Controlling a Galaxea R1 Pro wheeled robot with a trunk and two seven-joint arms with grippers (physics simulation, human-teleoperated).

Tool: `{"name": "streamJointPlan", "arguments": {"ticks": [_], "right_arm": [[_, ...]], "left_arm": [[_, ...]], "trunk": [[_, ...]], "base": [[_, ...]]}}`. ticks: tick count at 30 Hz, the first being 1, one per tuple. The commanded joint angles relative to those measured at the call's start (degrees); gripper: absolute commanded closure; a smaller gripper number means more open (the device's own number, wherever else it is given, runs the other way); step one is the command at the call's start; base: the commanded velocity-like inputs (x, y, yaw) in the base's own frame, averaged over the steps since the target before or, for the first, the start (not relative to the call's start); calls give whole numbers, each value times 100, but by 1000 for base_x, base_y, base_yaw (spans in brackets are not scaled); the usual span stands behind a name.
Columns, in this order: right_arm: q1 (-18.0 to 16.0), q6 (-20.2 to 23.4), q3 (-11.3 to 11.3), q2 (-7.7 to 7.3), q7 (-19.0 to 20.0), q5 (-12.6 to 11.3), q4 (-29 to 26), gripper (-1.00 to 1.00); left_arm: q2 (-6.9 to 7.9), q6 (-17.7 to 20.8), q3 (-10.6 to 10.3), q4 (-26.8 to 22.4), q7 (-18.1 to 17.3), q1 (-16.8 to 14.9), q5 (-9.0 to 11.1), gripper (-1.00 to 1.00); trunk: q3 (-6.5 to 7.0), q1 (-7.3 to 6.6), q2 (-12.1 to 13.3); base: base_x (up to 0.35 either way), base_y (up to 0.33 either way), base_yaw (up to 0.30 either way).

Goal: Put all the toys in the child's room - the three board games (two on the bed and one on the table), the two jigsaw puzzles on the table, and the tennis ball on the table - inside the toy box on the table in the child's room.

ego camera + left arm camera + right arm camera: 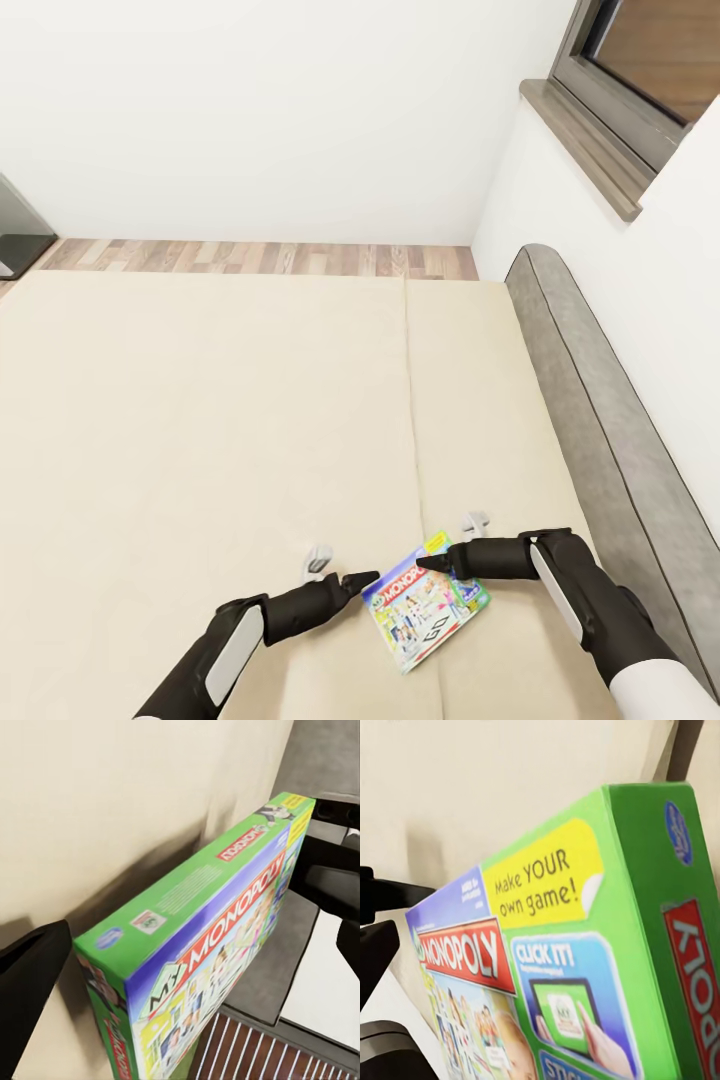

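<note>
One board game (425,613), a green Monopoly box with bright cartoon print, hangs tilted just above the near edge of the bed (200,420). My left gripper (368,580) is shut on the box's left corner, and its dark finger (30,982) touches that corner. My right gripper (428,562) is shut on the yellow far corner, where its fingers (330,881) straddle the box edge. The box (202,945) casts a shadow on the cream cover. Its front face (555,967) sits very close to the right wrist camera.
A grey padded bed side (600,420) runs along the right wall under a window sill (580,140). A strip of wood-plank floor (250,258) lies beyond the bed, with a dark cabinet corner (15,235) at far left.
</note>
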Motion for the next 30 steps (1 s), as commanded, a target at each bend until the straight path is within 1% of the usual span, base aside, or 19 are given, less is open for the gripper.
{"name": "streamJointPlan", "arguments": {"ticks": [1, 9, 14, 15, 30], "right_arm": [[-3, 5, 9, -7, -27, -4, -2, -100], [-3, 15, 11, -4, -18, 5, -2, -100], [1, 14, 17, 1, 51, 14, 3, -100], [2, 13, 18, 1, 65, 15, 4, 100], [6, 25, 11, -11, 122, 12, 7, 100]], "left_arm": [[-1, 25, -10, -1, 15, -1, 6, -100], [-5, 25, -26, -9, 8, -2, 10, -100], [-6, 25, -30, -14, 0, -3, 11, -100], [-6, 25, -31, -15, -1, -3, 11, -100], [-7, 25, -33, -20, -25, -3, 11, -100]], "trunk": [[-3, 0, -2], [-3, 0, -2], [-3, 0, -2], [-3, 0, -2], [-3, 0, -2]], "base": [[0, 0, 0], [0, 0, 0], [0, 0, 0], [0, 0, 0], [0, 0, 0]]}}
